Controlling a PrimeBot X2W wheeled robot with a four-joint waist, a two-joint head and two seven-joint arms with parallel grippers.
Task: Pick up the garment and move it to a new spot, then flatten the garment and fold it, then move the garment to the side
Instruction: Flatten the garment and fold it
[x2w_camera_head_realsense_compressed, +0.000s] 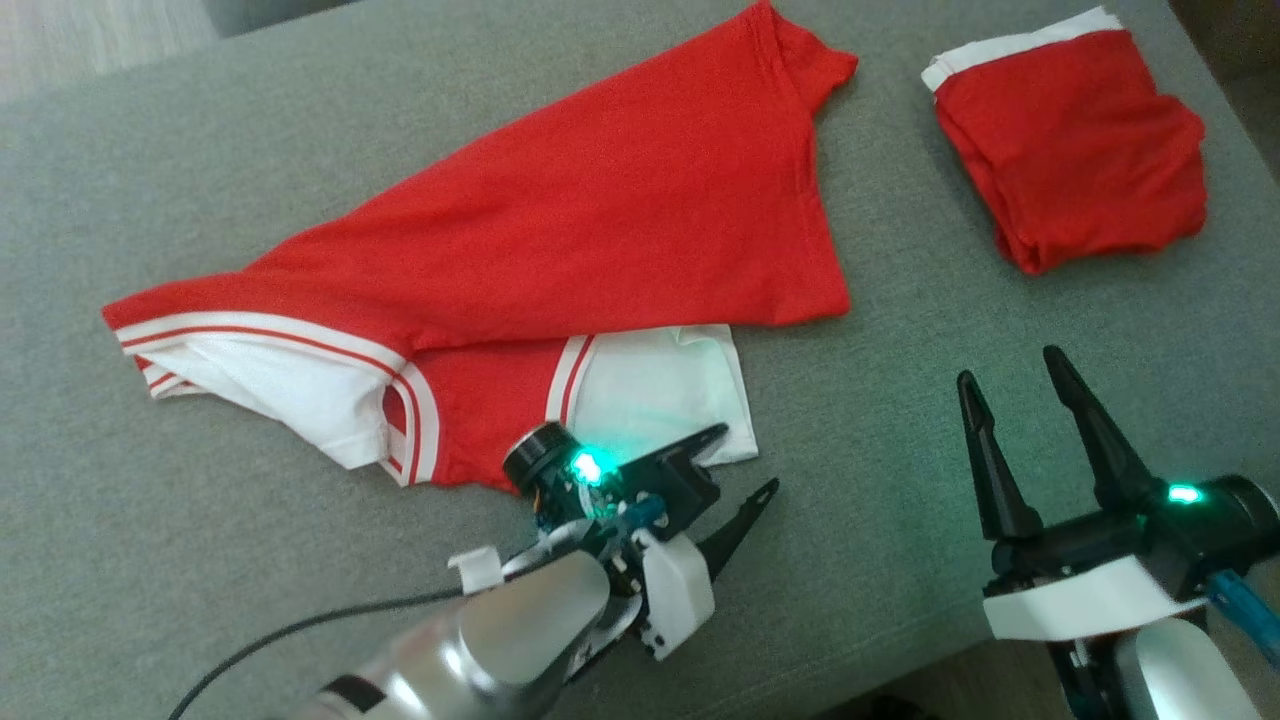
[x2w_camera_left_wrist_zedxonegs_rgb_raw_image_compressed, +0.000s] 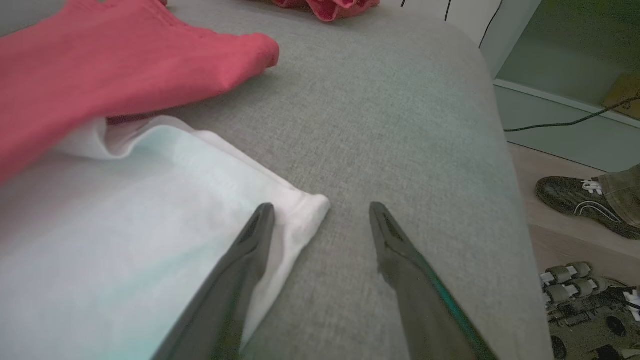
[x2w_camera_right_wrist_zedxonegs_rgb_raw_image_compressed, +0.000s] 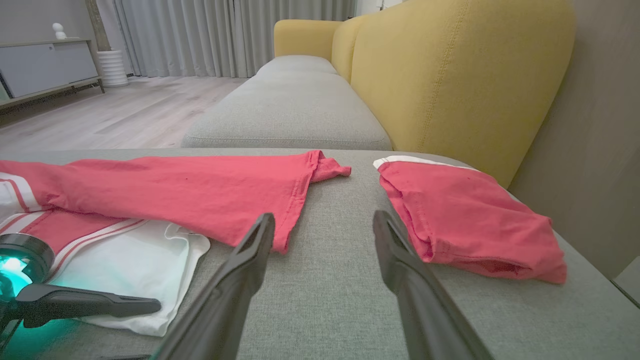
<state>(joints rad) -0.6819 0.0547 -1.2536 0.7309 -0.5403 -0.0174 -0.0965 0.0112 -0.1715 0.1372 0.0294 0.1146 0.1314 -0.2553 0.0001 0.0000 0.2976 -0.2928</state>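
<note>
The garment (x2w_camera_head_realsense_compressed: 600, 230), red with white red-striped sleeves, lies partly folded across the grey cushion (x2w_camera_head_realsense_compressed: 200, 560). Its white sleeve corner (x2w_camera_head_realsense_compressed: 670, 390) points toward my left gripper (x2w_camera_head_realsense_compressed: 748, 457), which is open and low over that corner. In the left wrist view the left gripper (x2w_camera_left_wrist_zedxonegs_rgb_raw_image_compressed: 320, 205) has one finger over the white sleeve (x2w_camera_left_wrist_zedxonegs_rgb_raw_image_compressed: 150, 210) and the other over bare cushion, with the sleeve corner between the tips. My right gripper (x2w_camera_head_realsense_compressed: 1008, 365) stands open to the right, over bare cushion, holding nothing. In the right wrist view the right gripper (x2w_camera_right_wrist_zedxonegs_rgb_raw_image_compressed: 324, 215) points between the garment's hem (x2w_camera_right_wrist_zedxonegs_rgb_raw_image_compressed: 200, 190) and a second red piece.
A second red garment with a white band (x2w_camera_head_realsense_compressed: 1070, 150) lies folded at the cushion's far right. A yellow sofa back (x2w_camera_right_wrist_zedxonegs_rgb_raw_image_compressed: 450, 75) rises beyond it. The cushion's right edge (x2w_camera_left_wrist_zedxonegs_rgb_raw_image_compressed: 500, 150) drops to the floor, where a shoe (x2w_camera_left_wrist_zedxonegs_rgb_raw_image_compressed: 580, 200) and a cable show.
</note>
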